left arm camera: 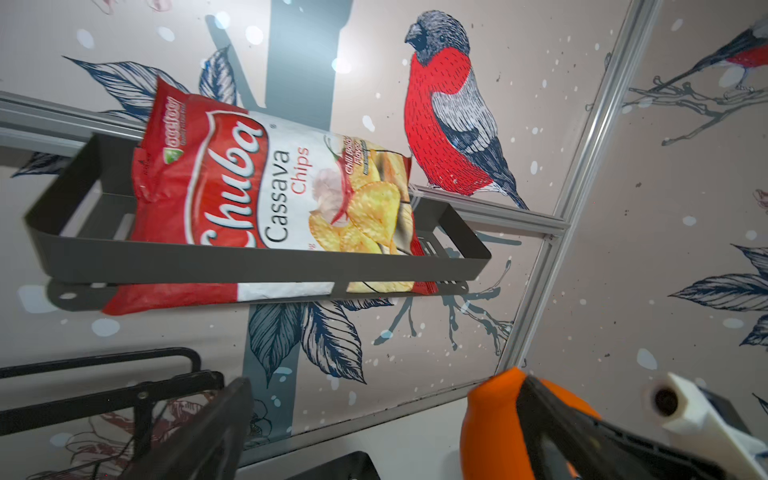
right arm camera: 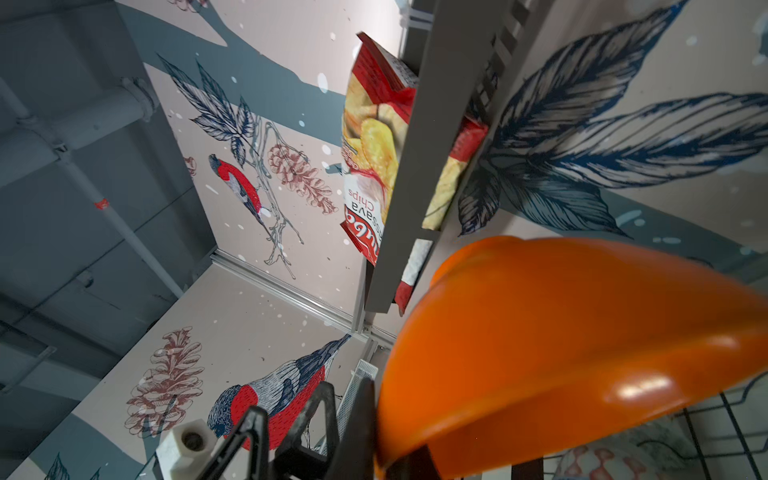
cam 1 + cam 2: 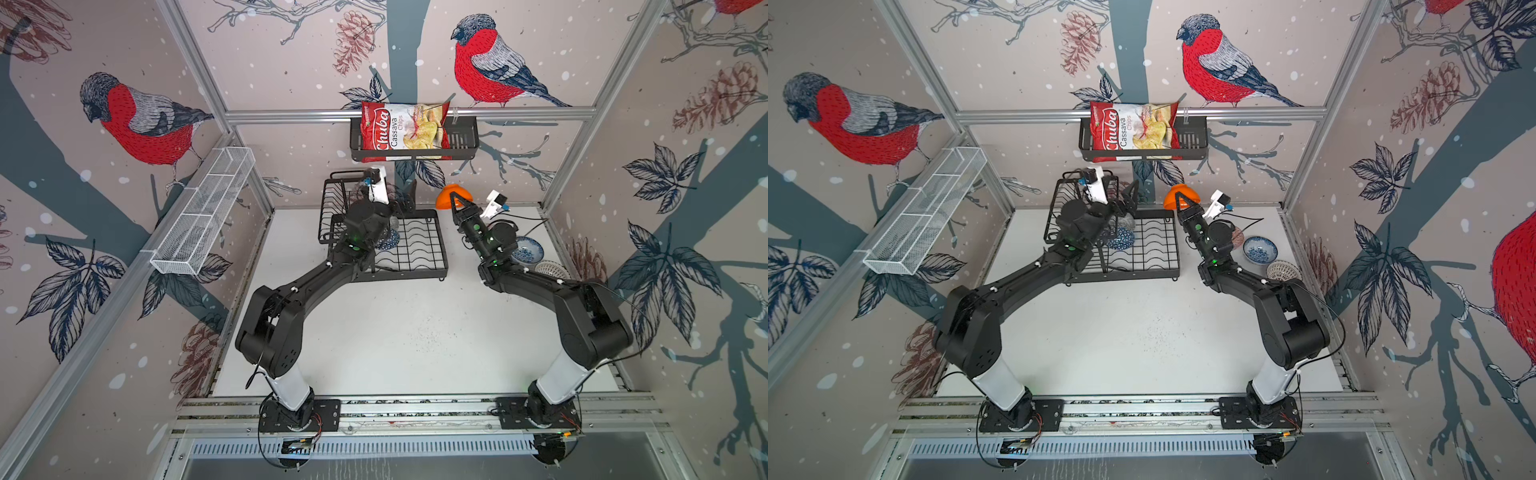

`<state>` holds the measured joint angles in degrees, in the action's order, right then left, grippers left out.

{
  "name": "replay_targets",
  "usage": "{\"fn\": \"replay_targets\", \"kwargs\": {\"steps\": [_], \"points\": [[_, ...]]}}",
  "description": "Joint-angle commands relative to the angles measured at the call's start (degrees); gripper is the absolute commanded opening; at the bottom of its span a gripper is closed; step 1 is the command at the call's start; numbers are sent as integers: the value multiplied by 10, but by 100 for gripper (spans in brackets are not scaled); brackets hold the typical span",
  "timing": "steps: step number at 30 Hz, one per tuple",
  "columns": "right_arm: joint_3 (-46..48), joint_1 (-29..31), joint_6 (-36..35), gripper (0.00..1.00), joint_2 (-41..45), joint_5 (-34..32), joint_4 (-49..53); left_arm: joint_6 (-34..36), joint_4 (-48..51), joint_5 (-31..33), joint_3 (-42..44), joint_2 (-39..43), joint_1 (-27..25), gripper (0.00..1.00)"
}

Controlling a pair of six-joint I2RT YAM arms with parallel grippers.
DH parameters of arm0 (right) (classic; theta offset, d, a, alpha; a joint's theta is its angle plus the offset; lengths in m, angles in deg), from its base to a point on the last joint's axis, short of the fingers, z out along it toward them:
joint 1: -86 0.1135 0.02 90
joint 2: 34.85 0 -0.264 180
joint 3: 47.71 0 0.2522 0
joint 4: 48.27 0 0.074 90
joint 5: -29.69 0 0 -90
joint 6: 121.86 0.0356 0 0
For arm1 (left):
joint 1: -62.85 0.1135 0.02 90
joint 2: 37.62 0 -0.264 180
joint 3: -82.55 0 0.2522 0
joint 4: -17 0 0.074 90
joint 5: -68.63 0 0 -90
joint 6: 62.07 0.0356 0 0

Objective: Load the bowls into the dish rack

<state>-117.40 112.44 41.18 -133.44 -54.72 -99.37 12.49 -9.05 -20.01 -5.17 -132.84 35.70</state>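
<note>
The left pincer (image 3: 1126, 200) stands wide above the dish rack (image 3: 441, 245) at mid-frame, with a dark blue bowl (image 3: 388, 240) lying in it. Just right of the rack, the right pincer (image 3: 457, 198) clamps the orange bowl (image 3: 444, 198) by its rim. A blue-white bowl (image 3: 527, 249) and a white bowl (image 3: 550, 269) rest on the surface (image 3: 395, 332) further right.

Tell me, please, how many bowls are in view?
6: plain orange bowl in the right gripper; dark blue bowl and greyish bowl in the dish rack; floral bowl and lattice bowl on the table at right; salmon bowl mostly hidden under the right arm.
</note>
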Motion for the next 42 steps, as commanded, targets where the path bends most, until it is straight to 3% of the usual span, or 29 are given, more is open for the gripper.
{"fn": "replay_targets", "kwargs": {"steps": [1, 7, 16, 34, 42], "points": [[-5, 23, 41, 0, -10, -51, 0, -65, 55, -67, -3, 28, 34, 99], [-19, 50, 105, 0, -48, -74, 46, -76, 82, -73, 3, 54, 57, 99], [-96, 72, 182, 0, -152, 5, 59, -96, 87, -85, -10, 24, 64, 99], [-190, 125, 238, 0, -259, 47, 101, -96, 91, -77, -12, 15, 68, 99], [-196, 134, 235, 0, -262, 44, 105, -98, 90, -77, -11, 13, 68, 99]]}}
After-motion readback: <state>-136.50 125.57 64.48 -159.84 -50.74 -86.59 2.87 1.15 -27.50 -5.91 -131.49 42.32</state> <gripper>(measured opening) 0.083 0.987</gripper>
